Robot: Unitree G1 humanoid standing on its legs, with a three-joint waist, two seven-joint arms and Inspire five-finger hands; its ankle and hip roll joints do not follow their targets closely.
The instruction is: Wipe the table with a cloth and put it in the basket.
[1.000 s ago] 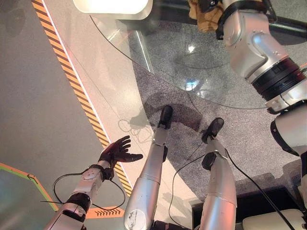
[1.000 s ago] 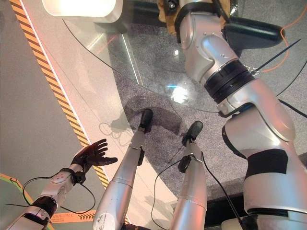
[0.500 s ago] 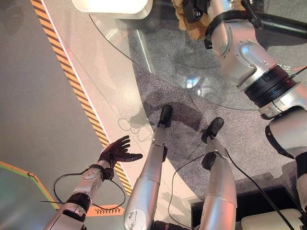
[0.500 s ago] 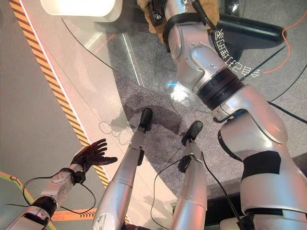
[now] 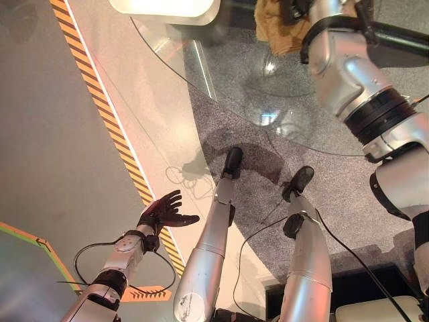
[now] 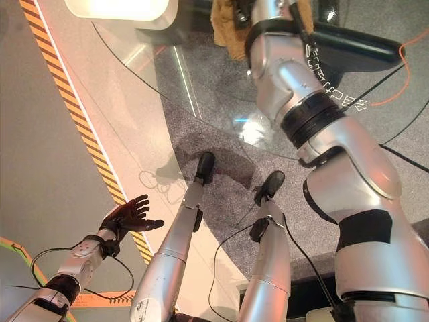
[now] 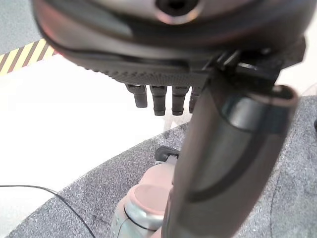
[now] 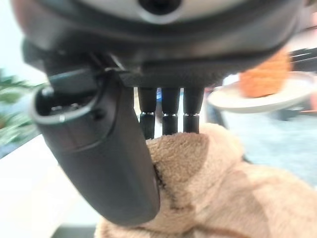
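Observation:
A tan cloth [image 5: 280, 32] lies bunched on the round glass table [image 5: 234, 80] at its far side. My right hand [image 6: 242, 8] is on top of the cloth, at the end of the arm stretched across the glass. In the right wrist view the thumb [image 8: 109, 163] and curled fingers [image 8: 171, 116] close on the cloth [image 8: 223, 183]. My left hand [image 5: 163, 211] hangs low at the left, well off the table, with its fingers spread and nothing in it; its fingers [image 7: 158, 101] show straight in the left wrist view.
A white rounded object [image 5: 164, 7] stands at the table's far left edge. A black bar [image 6: 355, 47] runs under the glass at the far right. A yellow-and-black striped line [image 5: 107, 114] crosses the floor on the left. A white dish with an orange thing [image 8: 267, 79] sits beyond the cloth.
My right hand slid the cloth to the left over the glass, then partway back to the right. The left hand has stayed where it was.

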